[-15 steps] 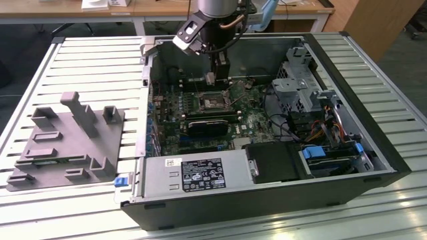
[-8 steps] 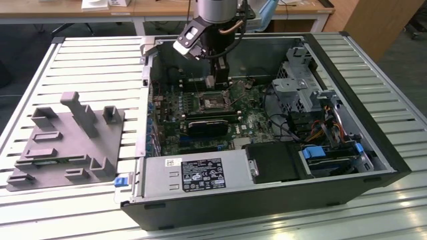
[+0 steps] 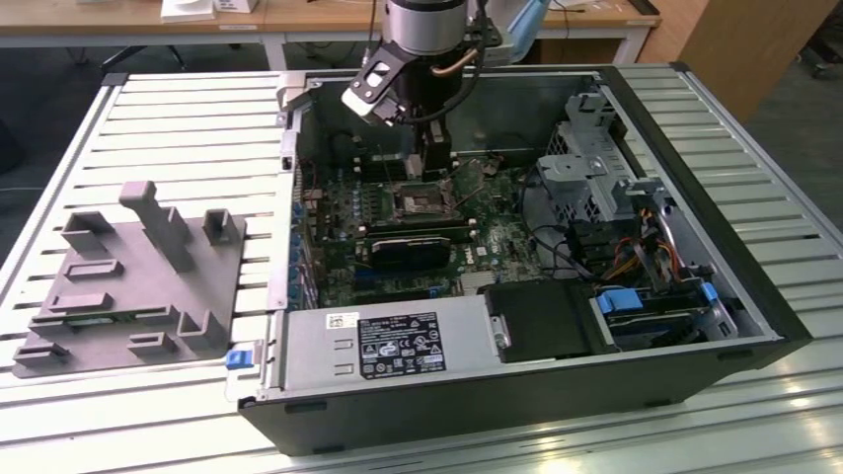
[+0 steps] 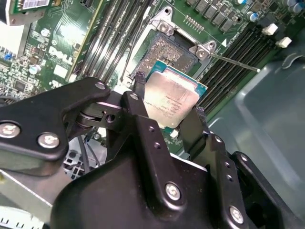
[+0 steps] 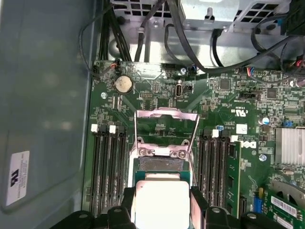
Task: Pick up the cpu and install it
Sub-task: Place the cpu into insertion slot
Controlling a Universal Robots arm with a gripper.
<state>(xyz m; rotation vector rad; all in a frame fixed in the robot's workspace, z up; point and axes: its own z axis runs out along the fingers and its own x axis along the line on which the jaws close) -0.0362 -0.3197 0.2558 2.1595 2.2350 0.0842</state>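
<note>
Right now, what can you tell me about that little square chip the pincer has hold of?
The cpu is a small flat square with a pale silvery metal lid that carries faint print, and a thin green board edge shows around the lid. The pincer is shut on it, its black fingers pressing two opposite sides. It hangs lid toward the wrist, partly over the open socket, whose metal frame is flipped back. It looks not yet seated.
</note>
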